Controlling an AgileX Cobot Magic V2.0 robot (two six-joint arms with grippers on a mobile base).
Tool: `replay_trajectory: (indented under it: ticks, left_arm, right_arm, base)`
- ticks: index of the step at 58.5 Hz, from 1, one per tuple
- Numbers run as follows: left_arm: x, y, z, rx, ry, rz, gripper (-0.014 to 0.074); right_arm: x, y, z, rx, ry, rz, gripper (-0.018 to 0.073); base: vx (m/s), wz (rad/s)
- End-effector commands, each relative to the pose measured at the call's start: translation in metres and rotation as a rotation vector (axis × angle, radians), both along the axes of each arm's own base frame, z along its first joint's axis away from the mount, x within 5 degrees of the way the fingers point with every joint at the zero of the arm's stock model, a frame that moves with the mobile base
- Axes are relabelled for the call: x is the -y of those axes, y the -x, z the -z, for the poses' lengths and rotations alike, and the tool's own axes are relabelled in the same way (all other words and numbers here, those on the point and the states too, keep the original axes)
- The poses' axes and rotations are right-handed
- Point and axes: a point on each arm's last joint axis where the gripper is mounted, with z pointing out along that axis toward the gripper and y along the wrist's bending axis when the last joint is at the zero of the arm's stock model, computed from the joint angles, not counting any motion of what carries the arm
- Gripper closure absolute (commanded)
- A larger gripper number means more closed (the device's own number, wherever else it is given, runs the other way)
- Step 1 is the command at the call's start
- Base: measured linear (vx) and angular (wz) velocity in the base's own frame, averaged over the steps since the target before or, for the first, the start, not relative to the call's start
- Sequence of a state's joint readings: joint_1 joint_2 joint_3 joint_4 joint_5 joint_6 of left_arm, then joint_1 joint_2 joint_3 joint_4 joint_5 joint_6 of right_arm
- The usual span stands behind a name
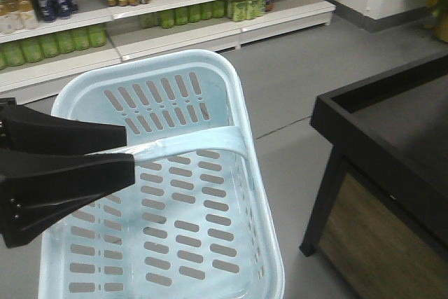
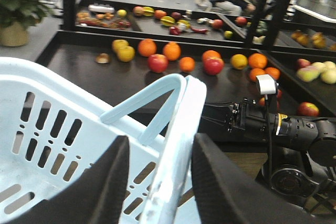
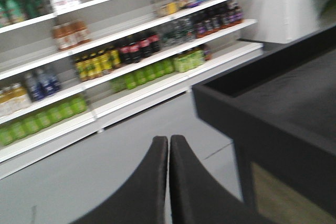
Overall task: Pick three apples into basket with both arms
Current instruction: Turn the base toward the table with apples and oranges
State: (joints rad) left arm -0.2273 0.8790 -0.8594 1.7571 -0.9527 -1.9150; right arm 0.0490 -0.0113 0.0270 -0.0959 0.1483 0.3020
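The basket [image 1: 231, 89] is held over the grey floor, its band handle [image 1: 203, 142] pinched between the clamped jaws of the left gripper [image 1: 130, 150]. Apples [image 2: 213, 66] lie among oranges [image 2: 171, 51] on the dark table [image 2: 100, 80] beyond. The right gripper [image 3: 169, 141] is pressed closed, empty.

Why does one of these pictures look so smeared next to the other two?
Right wrist view: the whole frame looks motion-blurred, the shelf bottles smeared. Front view: fairly sharp and evenly lit, though the left hand is featureless black against the pale basket. Left wrist view: the fruit is clear, the near fingers soft and dark.
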Motion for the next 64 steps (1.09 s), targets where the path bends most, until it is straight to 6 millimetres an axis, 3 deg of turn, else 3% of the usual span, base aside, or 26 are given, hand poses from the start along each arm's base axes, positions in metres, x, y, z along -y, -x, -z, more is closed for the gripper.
replay_trajectory:
  ticks: [1,64]
  left_arm:
    - [-0.0016,0.0020,-0.0088,0.043,-0.006,-0.024,0.0602]
    - [-0.0016,0.0020,-0.0088,0.043,-0.006,-0.024,0.0602]
  right_arm:
    - [-0.0003,0.0001,-0.0028,0.074,0.004,-0.001,0.0564]
    - [-0.0003,0.0001,-0.0028,0.074,0.004,-0.001,0.0564]
  base:
    - [0.16,-0.68]
    - [0.13,-0.62]
